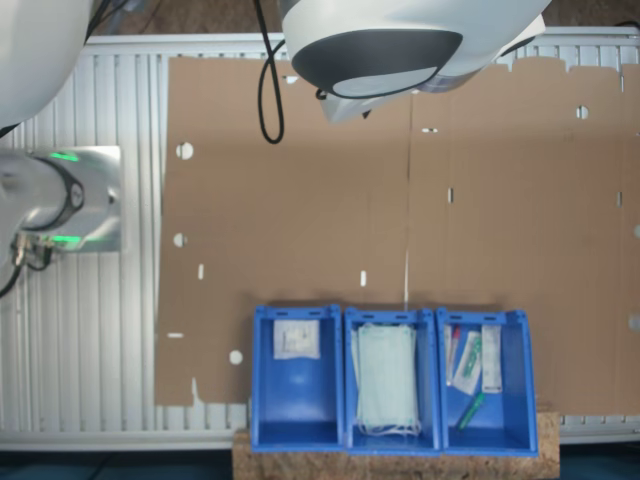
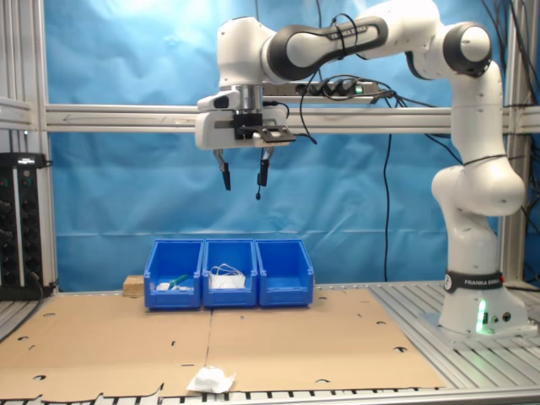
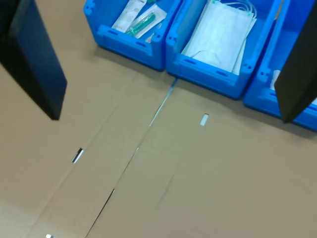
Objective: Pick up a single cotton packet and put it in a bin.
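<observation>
One small white cotton packet (image 1: 297, 339) lies in the blue bin (image 1: 262, 380) at the first exterior view's left; its edge (image 3: 275, 79) shows in the wrist view. Another white soft packet (image 2: 211, 380) lies on the cardboard near its front edge in the second exterior view. My gripper (image 2: 243, 175) hangs high above the cardboard in front of the row of bins, open, with nothing between its fingers (image 3: 37, 69). In the wrist view the gripper (image 3: 171, 118) looks down on bare cardboard just in front of the bins.
The middle bin (image 1: 349, 400) holds a pale green stack of face masks (image 1: 387, 378). The third bin (image 1: 525, 400) holds several small packaged items (image 1: 468, 362). Brown cardboard (image 2: 278, 337) covers the table. The robot base (image 2: 477, 312) stands at the second exterior view's right.
</observation>
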Available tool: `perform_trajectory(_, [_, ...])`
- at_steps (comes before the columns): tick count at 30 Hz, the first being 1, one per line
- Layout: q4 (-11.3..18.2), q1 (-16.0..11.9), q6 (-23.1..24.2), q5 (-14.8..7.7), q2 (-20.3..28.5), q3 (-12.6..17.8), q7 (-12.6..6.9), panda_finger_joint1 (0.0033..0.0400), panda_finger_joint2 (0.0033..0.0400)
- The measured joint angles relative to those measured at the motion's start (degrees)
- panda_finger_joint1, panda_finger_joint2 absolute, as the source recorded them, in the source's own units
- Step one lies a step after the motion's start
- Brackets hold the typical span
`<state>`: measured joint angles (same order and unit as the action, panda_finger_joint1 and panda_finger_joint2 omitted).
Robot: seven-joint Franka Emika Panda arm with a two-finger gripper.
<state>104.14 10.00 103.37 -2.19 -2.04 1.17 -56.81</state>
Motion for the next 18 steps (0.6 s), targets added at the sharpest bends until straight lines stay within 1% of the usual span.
perform_trajectory(4, [-1.91,0.81,0.16,0.00,-2.67,-0.13,0.00,0.0400,0.0400])
perform_trajectory(5, [-1.91,0.81,0.16,0.00,-2.67,-0.13,0.00,0.0400,0.0400])
perform_trajectory(6, [-2.82,1.29,0.31,0.00,-4.00,-0.14,0.00,0.0400,0.0400])
perform_trajectory(10, [-4.31,2.34,0.96,0.00,-6.60,-0.17,0.00,0.0400,0.0400])
perform_trajectory(18, [-5.42,4.91,3.42,0.00,-10.81,-0.21,0.00,0.0400,0.0400])
